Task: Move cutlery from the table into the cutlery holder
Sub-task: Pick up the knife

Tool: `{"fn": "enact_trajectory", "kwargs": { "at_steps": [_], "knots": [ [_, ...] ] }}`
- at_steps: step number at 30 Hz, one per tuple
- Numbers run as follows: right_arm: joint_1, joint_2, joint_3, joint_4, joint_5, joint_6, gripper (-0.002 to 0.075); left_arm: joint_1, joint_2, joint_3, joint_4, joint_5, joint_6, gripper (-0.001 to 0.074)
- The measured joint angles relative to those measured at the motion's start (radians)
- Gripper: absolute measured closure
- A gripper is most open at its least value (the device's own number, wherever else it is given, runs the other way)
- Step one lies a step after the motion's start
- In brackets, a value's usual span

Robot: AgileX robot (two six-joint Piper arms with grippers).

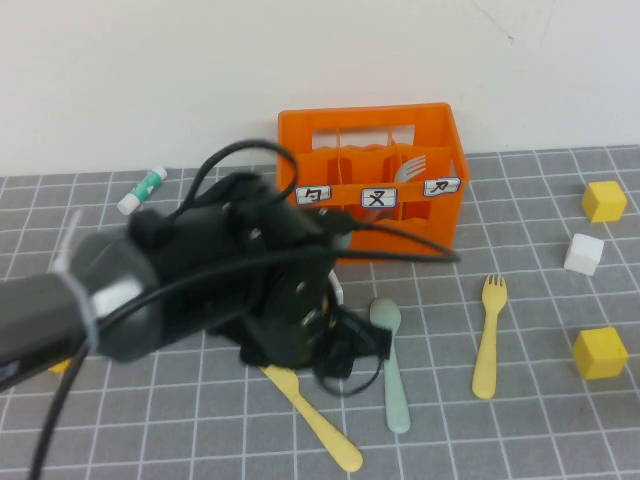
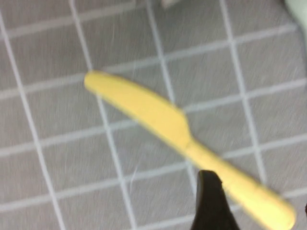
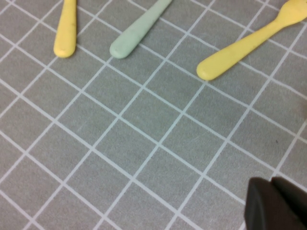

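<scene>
1. Done so far: one item only — the grey fork [image 1: 410, 168] stands in the crate [image 1: 440, 125], in the middle compartment, tines up.
2. Left on the table [image 1: 520, 440]: yellow knife [image 1: 318, 425], green spoon [image 1: 392, 370], yellow fork [image 1: 489, 335]. So approx a quarter done, by my count.
3. Left gripper [image 1: 330, 345] is well above the knife, at the front-centre of the table, w/ the arm's bulk hiding most of it in the high view. Left wrist view shows the knife [image 2: 158, 117] lying flat under it and one dark fingertip [image 2: 211, 201] by the handle; fingers are spread wide, nothing held yet.
4. Right gripper [image 3: 276, 203] isn't in the high view. Its wrist cam shows it above bare tiles, fingers pressed together, empty, w/ the handle ends of the knife [image 3: 65, 28], spoon [image 3: 136, 31] and yellow fork [image 3: 240, 50] further off.
5. Looks like the knife is the next pick — then spoon and fork still to go.
6. Other bits nearby: a tube [image 1: 141, 190], two yellow cubes [image 1: 604, 200], a white cube [image 1: 584, 253] — not cutlery.
</scene>
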Motion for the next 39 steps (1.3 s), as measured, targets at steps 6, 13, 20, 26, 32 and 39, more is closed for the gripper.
{"fn": "enact_trajectory", "kwargs": {
  "at_steps": [6,13,20,26,32,39],
  "knots": [
    [0.000,0.000,0.000,0.000,0.000,0.000,0.0729,0.000,-0.041,0.191,-0.044,-0.098,-0.023,0.0360],
    [0.000,0.000,0.000,0.000,0.000,0.000,0.0729,0.010,-0.018,0.261,-0.060,-0.271,-0.131,0.0360],
    [0.000,0.000,0.000,0.000,0.000,0.000,0.0729,0.010,0.058,0.251,-0.044,-0.311,-0.177,0.0360],
    [0.000,0.000,0.000,0.000,0.002,0.000,0.0729,0.010,0.086,0.236,-0.031,-0.305,-0.180,0.0360],
    [0.000,0.000,0.000,0.000,0.002,0.000,0.0729,0.010,0.089,0.235,-0.003,-0.305,-0.143,0.0360],
    [0.000,0.000,0.000,0.000,0.002,0.000,0.0729,0.010,0.091,0.235,0.020,-0.314,0.035,0.0360]
  ]
}}
